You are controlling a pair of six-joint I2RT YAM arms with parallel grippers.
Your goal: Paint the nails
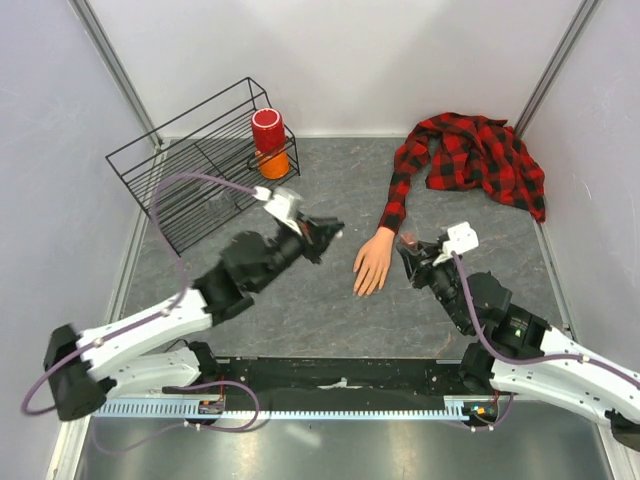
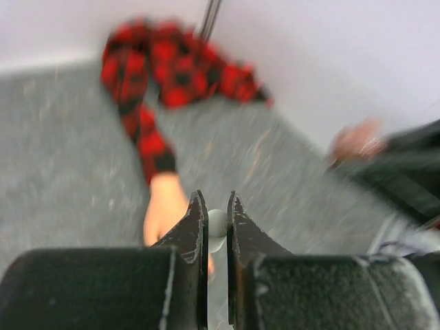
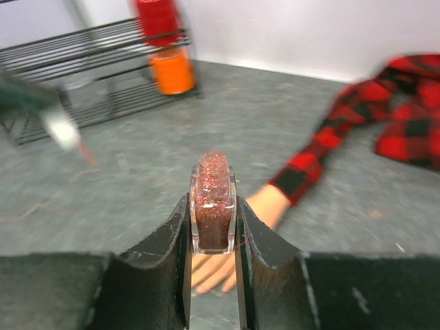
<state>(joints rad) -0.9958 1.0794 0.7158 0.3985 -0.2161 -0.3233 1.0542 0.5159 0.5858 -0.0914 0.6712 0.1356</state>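
The main risk was smearing. The brush cap [image 2: 216, 223] sat only by its round white top between the left gripper's [image 2: 216, 199] tips, so a sideways push against a finger could probably twist it in the grip and drag red polish over the skin or the desk [image 1: 300, 310]. The wet tip, seen in the right wrist view pointing down over bare desk, might also drip before reaching its target. The mannequin hand [image 1: 372, 262] lay loose, palm down, at the end of the plaid shirt's [image 1: 475, 155] sleeve. A heavy stroke could likely shove it off line. The open polish bottle [image 3: 213, 185] could spill if tilted.

The left gripper was closed as far as it went, clamped on the brush cap and hovering left of the mannequin hand, apart from it. The right gripper [image 3: 212, 201] was nearly closed, pinching the glittery red polish bottle upright just right of the mannequin hand. The nails [image 1: 363, 289] lay at the fingertips pointing toward the arm bases, between the two grippers, too small to tell whether any were coated.
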